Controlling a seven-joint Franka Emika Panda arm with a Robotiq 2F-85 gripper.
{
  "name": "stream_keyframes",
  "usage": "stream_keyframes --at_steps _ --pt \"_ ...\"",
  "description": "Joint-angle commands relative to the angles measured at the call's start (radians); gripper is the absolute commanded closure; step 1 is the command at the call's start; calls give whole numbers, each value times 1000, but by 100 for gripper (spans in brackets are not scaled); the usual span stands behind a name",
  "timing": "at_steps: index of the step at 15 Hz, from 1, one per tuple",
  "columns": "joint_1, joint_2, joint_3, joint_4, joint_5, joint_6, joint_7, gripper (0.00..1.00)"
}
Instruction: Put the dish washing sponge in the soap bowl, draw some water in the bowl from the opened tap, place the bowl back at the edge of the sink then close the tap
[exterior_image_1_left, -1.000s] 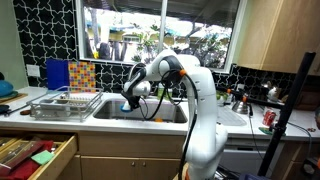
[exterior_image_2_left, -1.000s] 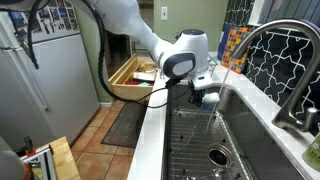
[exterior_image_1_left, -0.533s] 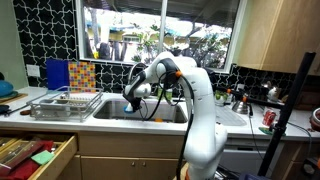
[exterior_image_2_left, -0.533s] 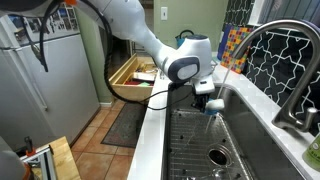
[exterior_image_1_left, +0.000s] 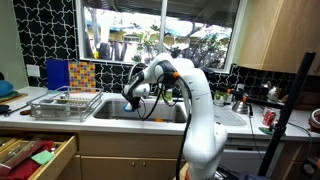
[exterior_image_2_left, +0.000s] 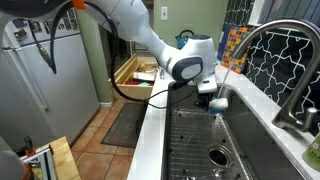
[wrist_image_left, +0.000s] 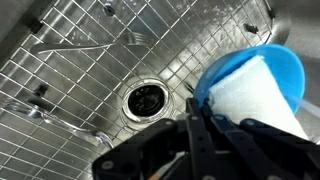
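Observation:
My gripper is shut on the rim of the blue soap bowl, which holds the pale dish washing sponge. I hold the bowl above the sink's wire grid, to the right of the drain. In an exterior view the gripper and the bowl hang over the far end of the sink, close to the curved tap. In an exterior view the gripper is low over the sink. Water runs from the tap.
A fork lies on the sink grid. A wire dish rack stands beside the sink. A wooden drawer is pulled open below the counter. A red can and bottles stand on the far counter.
The gripper with the bowl has shifted a little along the sink's edge, farther over the basin. The bowl stays in the jaws.

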Motion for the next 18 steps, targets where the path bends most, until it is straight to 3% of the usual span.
stream_keyframes --at_steps 1,18 --pt "-4 24 -2 32 7 -29 24 99" --pt "-14 -16 -12 -14 -23 -82 -16 99"
